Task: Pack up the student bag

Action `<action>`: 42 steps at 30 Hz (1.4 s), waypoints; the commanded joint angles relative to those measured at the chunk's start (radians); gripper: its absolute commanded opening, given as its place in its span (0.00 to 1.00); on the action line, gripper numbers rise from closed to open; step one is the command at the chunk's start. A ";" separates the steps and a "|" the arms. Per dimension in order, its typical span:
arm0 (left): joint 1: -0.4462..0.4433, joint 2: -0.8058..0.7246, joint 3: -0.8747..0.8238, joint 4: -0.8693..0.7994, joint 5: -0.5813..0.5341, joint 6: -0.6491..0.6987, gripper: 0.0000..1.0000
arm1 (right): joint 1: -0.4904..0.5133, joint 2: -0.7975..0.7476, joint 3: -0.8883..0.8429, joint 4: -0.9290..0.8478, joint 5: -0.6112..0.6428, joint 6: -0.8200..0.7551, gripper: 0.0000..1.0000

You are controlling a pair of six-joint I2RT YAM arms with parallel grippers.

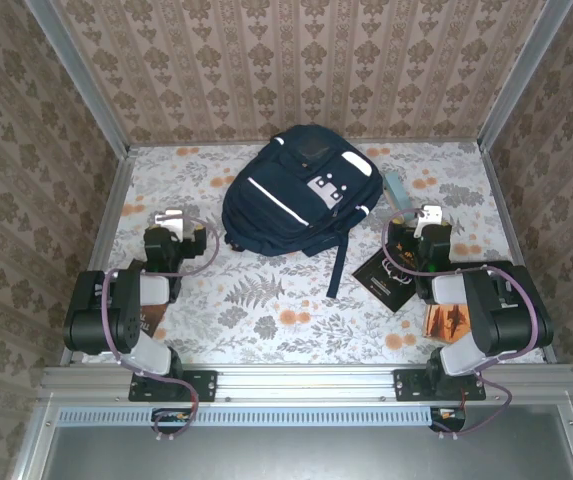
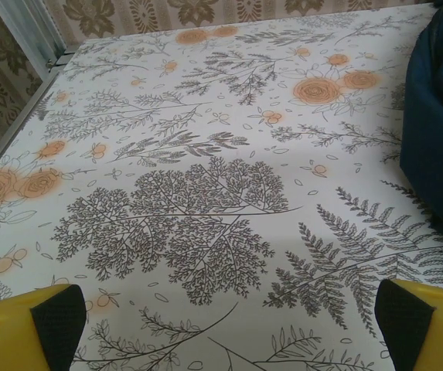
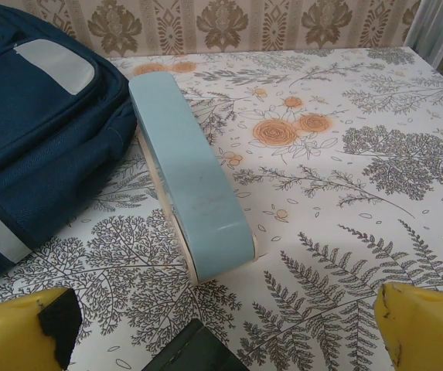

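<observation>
Top external view gives us the student bag point(image 1: 301, 190) lying at the far middle of the floral desk point(image 1: 266, 300), straps trailing toward the arms. Left of the bag our left pincer point(image 1: 171, 218) is released and empty, and right of the bag so is our right pincer point(image 1: 428, 215). Just beside the bag's right flank a pale blue pencil case lies, with a black book point(image 1: 391, 275) nearer the arms.
</observation>
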 commanded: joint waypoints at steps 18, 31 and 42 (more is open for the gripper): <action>0.017 0.002 0.028 -0.009 0.029 0.006 1.00 | -0.002 0.003 0.021 -0.010 -0.012 0.010 1.00; 0.007 -0.252 0.127 -0.368 -0.094 -0.065 1.00 | 0.002 -0.361 0.140 -0.487 0.055 0.122 1.00; -0.087 -0.211 0.585 -1.011 0.109 -0.397 1.00 | 0.061 -0.283 0.536 -1.139 -0.224 0.550 1.00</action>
